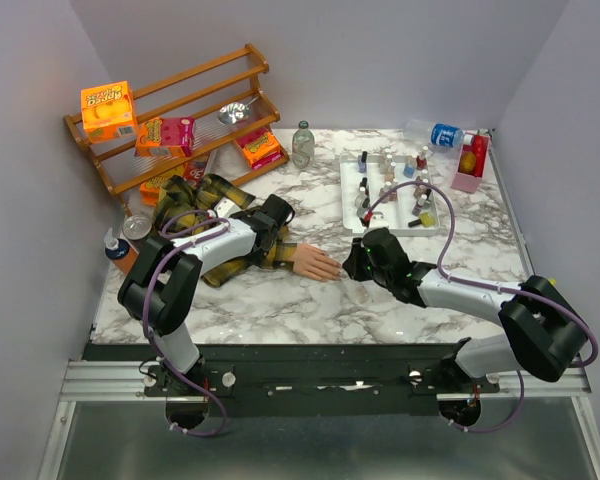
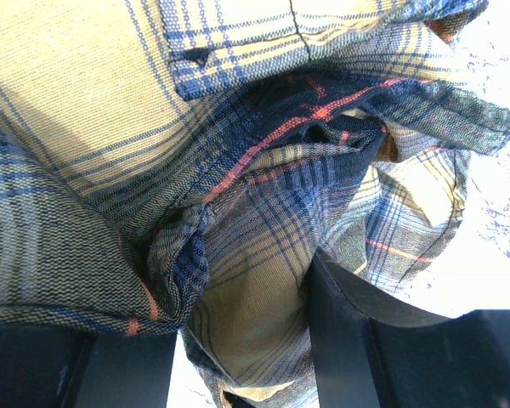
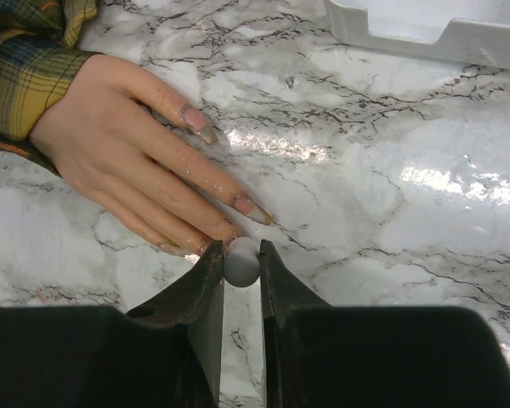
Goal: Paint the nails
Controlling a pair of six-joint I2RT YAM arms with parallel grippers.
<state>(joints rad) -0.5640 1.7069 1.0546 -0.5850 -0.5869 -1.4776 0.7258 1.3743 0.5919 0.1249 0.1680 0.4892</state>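
two arms reach from the near edge of the marble surface [image 1: 280, 310] toward its middle. the right tool [image 3: 240, 255] is closed tight on a small pale round piece [image 3: 241, 265], pinched between its two dark fingers [image 3: 206, 293]. whether a brush hangs under that piece cannot be told. the tool sits low, just right of the mannequin hand [image 3: 123, 140], and the left finger is close against the tip of one of the nearer fingers.

the mannequin hand lies palm down near the middle of the surface, fingers pointing right and slightly near. the nails [image 3: 253, 209] are at those fingertips, right beside the right tool. two of them show a pinkish-brown tint with a darker tip.

left of the hand, its wrist goes into the plaid sleeve [image 2: 110, 127]. the left tool [image 2: 238, 340] is clamped on bunched folds of that sleeve, partly closed with cloth filling the gap between its fingers.

farther right stands a white tray [image 1: 352, 215] holding small polish bottles [image 1: 420, 190]. at the far left a wooden rack [image 1: 170, 100] leans against the wall with an orange box [image 1: 108, 110] on top. a glass bottle [image 1: 302, 143] stands at the far edge, and a pink container [image 1: 470, 170] is in the far right corner.
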